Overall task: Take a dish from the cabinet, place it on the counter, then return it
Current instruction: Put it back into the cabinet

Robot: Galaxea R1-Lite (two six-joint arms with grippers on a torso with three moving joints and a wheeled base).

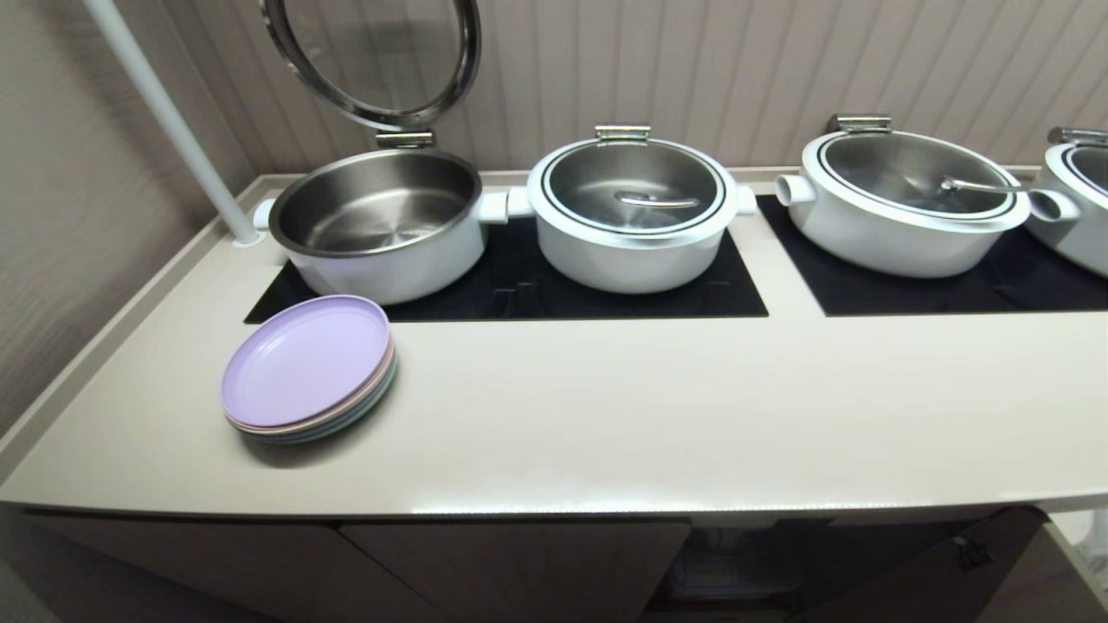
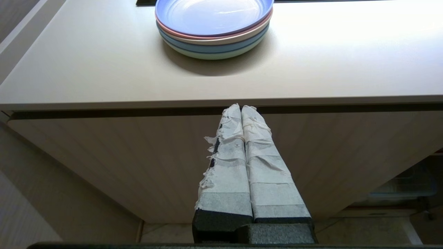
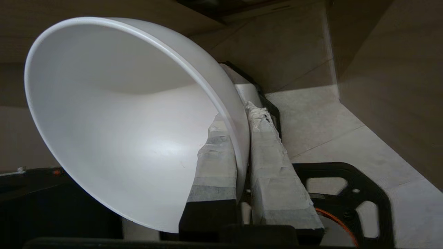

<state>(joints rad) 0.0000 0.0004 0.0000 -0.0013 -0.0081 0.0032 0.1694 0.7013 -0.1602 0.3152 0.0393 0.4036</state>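
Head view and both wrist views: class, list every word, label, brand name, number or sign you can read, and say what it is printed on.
None: no readable text appears in any view.
The pots, the stacked plates, the counter and the cabinet doors carry no lettering.
The white bowl clamped in the right gripper is plain.
The taped left gripper shows no marking.
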